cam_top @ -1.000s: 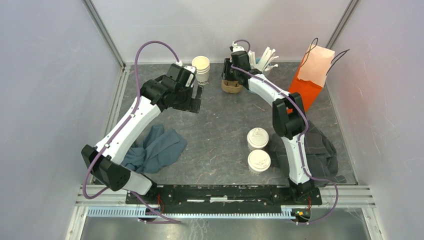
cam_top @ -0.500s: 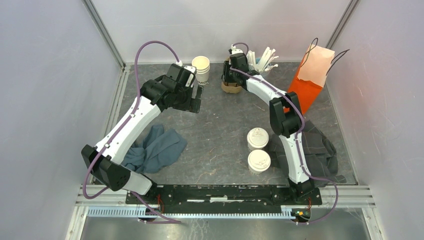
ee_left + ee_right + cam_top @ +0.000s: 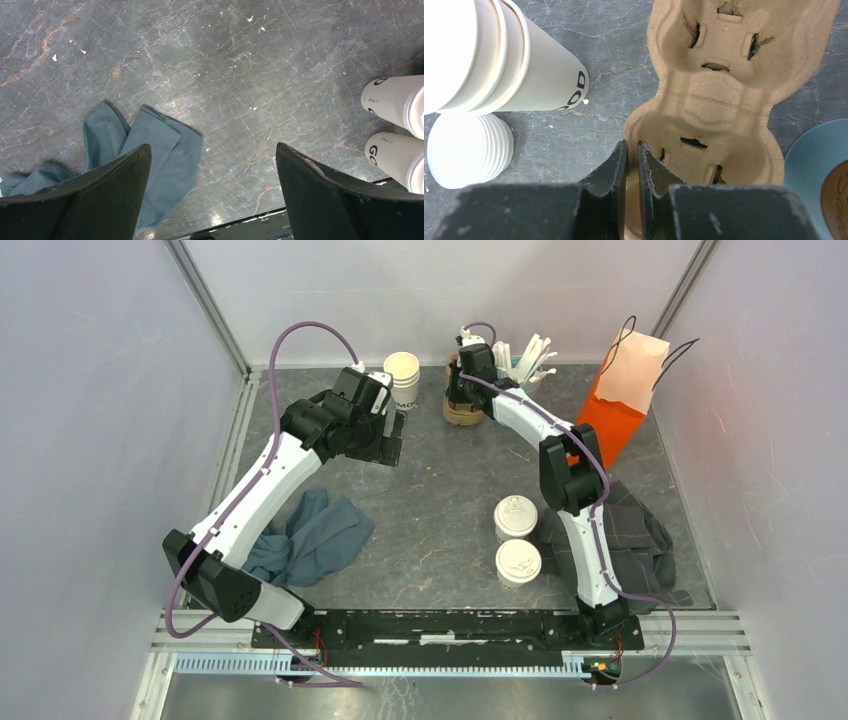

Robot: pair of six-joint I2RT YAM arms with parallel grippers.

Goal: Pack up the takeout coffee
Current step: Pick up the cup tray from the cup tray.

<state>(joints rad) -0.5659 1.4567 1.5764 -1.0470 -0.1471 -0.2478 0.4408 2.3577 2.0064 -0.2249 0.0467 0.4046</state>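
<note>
As the coffees stand unpacked, table (image 3: pixel 440 480): grey slab carrying everything, with the packing goods along the back edge.
Bag (image 3: pixel 625 390): orange, upright at the back right, mouth open.
Cloths: a blue one (image 3: pixel 310 535) by the left arm and a dark one (image 3: pixel 640 530) under the right arm, both near the front.
Carrier (image 3: pixel 714 100): brown pulp two-cup tray at the back centre, both wells empty. Its long axis runs straight away from the right fingers, one well close to them and one beyond.
Cup stack (image 3: pixel 499 60): lidless, just left of the carrier, with the loose lids (image 3: pixel 469 150) beside it.
Coffees: two lidded cups, one (image 3: pixel 516 518) behind the other (image 3: pixel 518 562), front right of centre, touching or nearly so.
Right gripper (image 3: pixel 632 155): clenched on the carrier's near rim, the pulp edge pinched between the jaws.
Left gripper (image 3: pixel 212 170): spread wide and empty, hovering over bare table at the back left.
Carrier to coffees: well apart. The coffees lie toward the front from the gripped carrier, just beside the right arm's lower link, so I judge the carrier must come forward to them along its own long axis, or the free left arm must bring them back.
</note>
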